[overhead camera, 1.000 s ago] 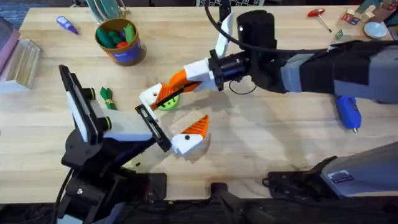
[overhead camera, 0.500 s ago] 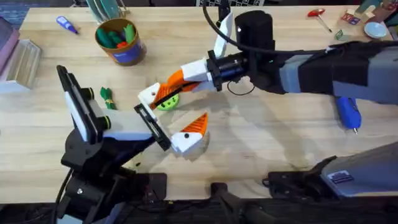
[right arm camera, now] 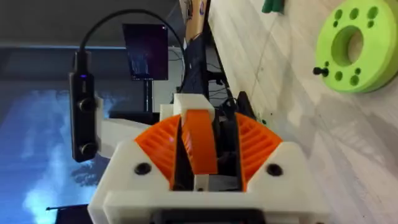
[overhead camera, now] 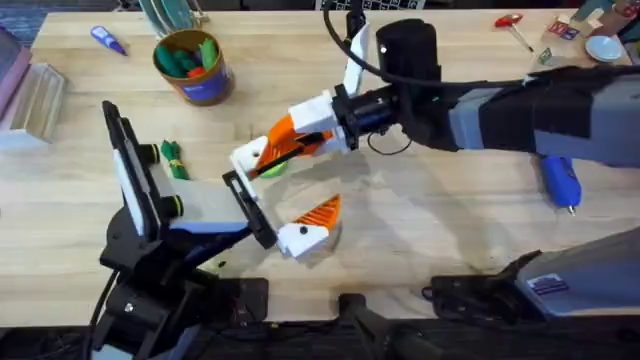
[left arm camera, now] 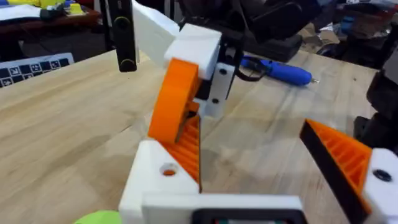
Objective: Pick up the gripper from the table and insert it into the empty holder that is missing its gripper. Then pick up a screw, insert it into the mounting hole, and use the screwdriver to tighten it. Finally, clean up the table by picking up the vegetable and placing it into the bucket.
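The gripper is pinched in the right gripper – best seated squarely on the holder, left gripper kept wide – no tilt

The right arm was grey and black, with a black cable looping near its wrist. Its gripper had white finger mounts carrying orange ribbed pads. The left arm was black with white panels.
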{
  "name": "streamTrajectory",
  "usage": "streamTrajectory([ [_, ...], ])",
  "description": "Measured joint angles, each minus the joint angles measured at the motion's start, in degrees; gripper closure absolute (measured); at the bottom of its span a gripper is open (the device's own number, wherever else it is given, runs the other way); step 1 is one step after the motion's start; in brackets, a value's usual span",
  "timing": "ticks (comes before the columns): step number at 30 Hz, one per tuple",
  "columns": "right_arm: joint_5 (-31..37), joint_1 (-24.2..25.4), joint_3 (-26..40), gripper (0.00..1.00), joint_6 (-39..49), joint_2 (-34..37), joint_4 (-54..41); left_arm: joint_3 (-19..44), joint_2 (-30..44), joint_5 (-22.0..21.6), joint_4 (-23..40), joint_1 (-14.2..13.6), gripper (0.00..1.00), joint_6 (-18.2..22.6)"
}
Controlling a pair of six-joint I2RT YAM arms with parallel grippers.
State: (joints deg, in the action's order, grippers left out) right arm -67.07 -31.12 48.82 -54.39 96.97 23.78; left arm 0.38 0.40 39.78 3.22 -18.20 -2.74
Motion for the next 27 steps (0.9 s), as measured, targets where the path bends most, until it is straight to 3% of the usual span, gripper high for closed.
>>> streamTrajectory([
  [7, -0.6, 2.1, 0.0, 0.496, 0.5, 0.0, 0.0, 0.0, 0.0, 0.5, 0.0, 0.0, 0.01, 0.2],
  [13, -0.2, 3.3, 0.0, 0.315, 2.1, 0.0, 0.0, 0.0, 0.0, 0.8, 0.0, 0.0, 0.01, 0.2],
  [16, 2.1, 5.2, 0.0, 0.117, 4.1, 0.0, -0.1, 0.0, 0.0, 1.0, 0.0, 0.0, 0.01, 0.3],
  [22, 9.1, 9.5, 0.0, 0.094, 10.3, 0.0, -2.2, 0.0, 0.0, 1.0, 0.0, 0.0, 0.01, 0.4],
  [27, 16.4, 10.1, 1.9, 0.094, 21.7, 0.0, -18.8, 0.0, 0.0, 1.0, 0.0, 0.0, 0.01, 0.4],
])
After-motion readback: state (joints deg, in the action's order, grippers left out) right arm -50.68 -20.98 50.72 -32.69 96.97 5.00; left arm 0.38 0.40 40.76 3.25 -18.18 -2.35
